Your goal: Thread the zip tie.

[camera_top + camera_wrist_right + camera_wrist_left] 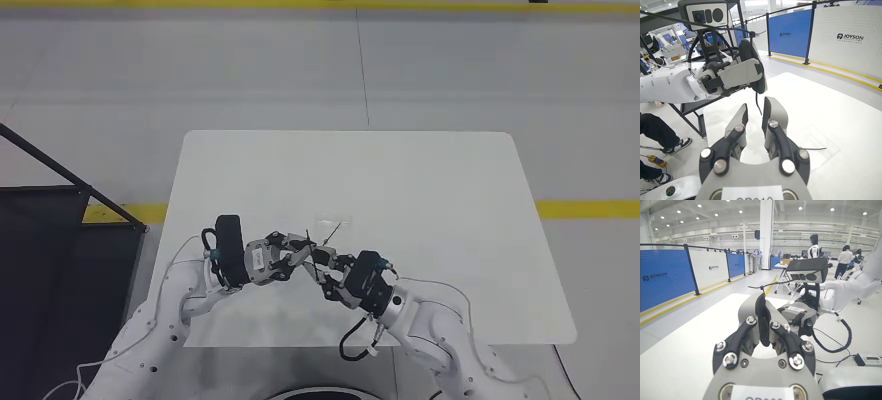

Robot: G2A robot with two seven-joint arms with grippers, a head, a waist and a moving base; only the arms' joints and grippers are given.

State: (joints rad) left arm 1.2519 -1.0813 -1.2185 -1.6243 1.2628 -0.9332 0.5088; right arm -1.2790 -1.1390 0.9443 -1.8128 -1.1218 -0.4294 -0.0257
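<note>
Item 1, left end effector. I am clamping my left gripper [762, 308] onto a thin black plastic zip tie [752, 35]. My two black ribbed pads are pressing flat against each other, with the strap running between them. The tie's small square head is sitting just past the pad tips. Its free end is coming out at the opposite edge of the pads and hanging toward the table. A long black strand is crossing at the head and running off to both sides. I cannot tell whether it is part of the same tie or a separate one.

Item 2, right end effector. I am holding my right gripper [755, 107] partly open, gripping nothing, just under the left one. The hanging end of the zip tie is dangling into the gap between its fingers, close to one pad. I cannot tell whether it is touching that pad.

Item 3, position. I am keeping both grippers close together above the near part of the white rectangular table [450, 200], with the tie raised off the surface.

Item 4, surroundings. A flat transparent plastic sheet [821, 136] is lying on the table just beyond my grippers, and a thin black strip [814, 149] is lying on it.
</note>
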